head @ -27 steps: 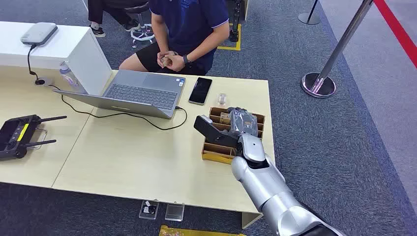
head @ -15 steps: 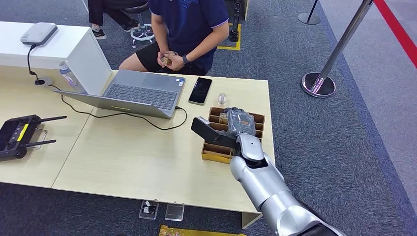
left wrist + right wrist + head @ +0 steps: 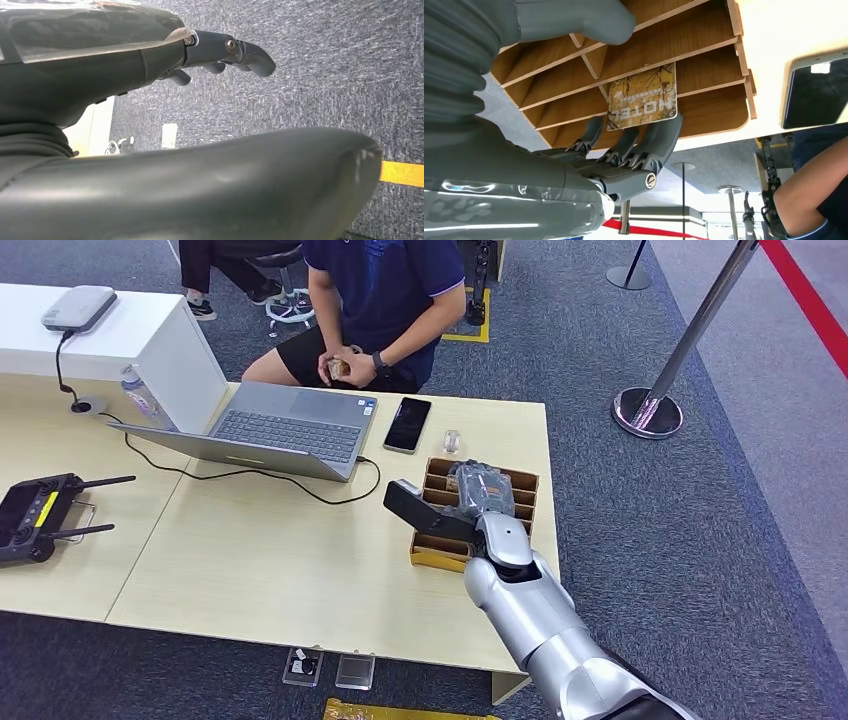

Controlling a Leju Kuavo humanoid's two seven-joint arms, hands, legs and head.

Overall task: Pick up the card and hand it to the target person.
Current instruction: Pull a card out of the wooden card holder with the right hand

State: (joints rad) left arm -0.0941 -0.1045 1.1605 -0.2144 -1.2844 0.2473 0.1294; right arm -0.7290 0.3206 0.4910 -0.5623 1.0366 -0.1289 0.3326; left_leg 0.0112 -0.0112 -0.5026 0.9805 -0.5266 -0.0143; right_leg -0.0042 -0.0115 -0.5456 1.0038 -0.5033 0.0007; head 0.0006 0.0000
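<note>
A patterned card (image 3: 642,97) printed "HOTEL" stands in a slot of the wooden card holder (image 3: 440,558) on the table's right end. My right hand (image 3: 478,495) hovers over the holder. Its fingers (image 3: 659,140) touch one face of the card near its edge, while the thumb (image 3: 574,20) is spread well away on the other side. The card (image 3: 457,479) peeks out beside the hand in the head view. The target person (image 3: 385,300) sits across the table, hands clasped (image 3: 345,362). My left hand (image 3: 220,50) hangs over the carpet with loosely extended fingers, holding nothing.
A black phone (image 3: 407,424) and a small clear object (image 3: 452,440) lie just beyond the holder. An open laptop (image 3: 290,425) with its cable sits to the left, and a black controller (image 3: 35,515) at the far left. A stanchion base (image 3: 648,410) stands on the carpet right of the table.
My right hand has shifted slightly left over the card holder. The person and the table's objects are unchanged.
</note>
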